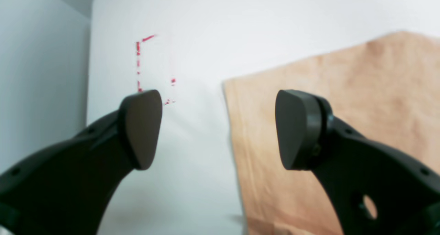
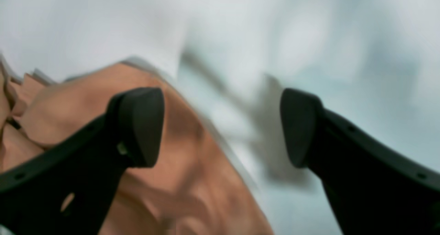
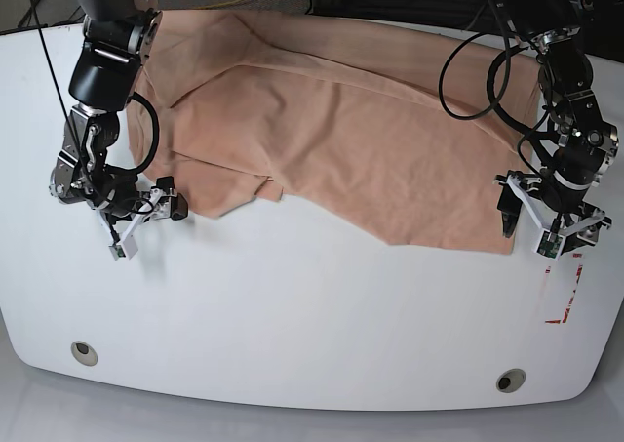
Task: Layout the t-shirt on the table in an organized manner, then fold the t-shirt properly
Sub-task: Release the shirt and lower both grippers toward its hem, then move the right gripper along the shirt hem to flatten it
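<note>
Base view: peach t-shirt [image 3: 341, 120] lies spread, rumpled, across far half of white table [image 3: 292, 315]. Left gripper [image 1: 218, 128] jaws wide apart, empty, over shirt's corner edge beside red mark [image 1: 138, 61]. Right gripper [image 2: 221, 126] likewise spread, empty, at shirt's opposite edge.

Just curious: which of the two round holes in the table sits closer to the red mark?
The grommet hole near the table's front edge, below the red mark; the other hole sits far across.

Bare table [image 3: 312, 315] front; t-shirt [image 3: 351, 120] covers rear
</note>
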Tool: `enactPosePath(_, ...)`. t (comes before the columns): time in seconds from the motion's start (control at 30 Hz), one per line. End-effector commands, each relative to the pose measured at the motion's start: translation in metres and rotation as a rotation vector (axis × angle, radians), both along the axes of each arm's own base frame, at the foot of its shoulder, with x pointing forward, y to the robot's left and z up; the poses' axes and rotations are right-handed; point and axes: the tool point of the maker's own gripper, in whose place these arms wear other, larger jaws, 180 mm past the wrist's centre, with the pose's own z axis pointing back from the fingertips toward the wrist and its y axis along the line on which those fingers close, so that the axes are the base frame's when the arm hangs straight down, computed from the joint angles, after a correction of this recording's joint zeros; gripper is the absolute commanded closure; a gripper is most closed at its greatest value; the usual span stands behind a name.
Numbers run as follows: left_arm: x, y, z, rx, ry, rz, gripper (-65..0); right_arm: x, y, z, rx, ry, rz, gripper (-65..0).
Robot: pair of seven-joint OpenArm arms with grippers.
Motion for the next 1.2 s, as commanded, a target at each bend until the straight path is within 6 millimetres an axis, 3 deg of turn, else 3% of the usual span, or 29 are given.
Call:
enactPosePath(0.0,0.007,0.002,0.017,0.007,-0.057,-0.005,-47.2,0.015,0.001,0.018,-0.013,-0.057,0.022,-50.8)
enactPosePath(0.43,0.007,0.002,0.017,0.007,-0.057,-0.005,-47.2,-0.006,0.031,-0.009,-0.004,0.01,0.094,-50.8)
enactPosePath(0.9,0.007,0.002,0.017,0.006,-0.056,-0.005,-47.2,-0.023,0.064,-0.013,-0.031,0.006,0.202,-49.6)
enactPosePath(0.97,0.007,0.002,0.016,0.006,-0.055,-0.004,-47.2,-0.023,0.066,-0.014,-0.032,0.006,0.208,-46.0)
enactPosePath(1.03,0.007,0.002,0.015,0.004,-0.05,-0.003,-47.2,-0.023,0.065,-0.014,-0.034,0.006,0.209,-37.7)
enactPosePath(1.17,0.007,0.003,0.012,0.001,-0.044,-0.002,-47.2,-0.022,0.064,-0.013,-0.037,0.003,0.206,-11.0)
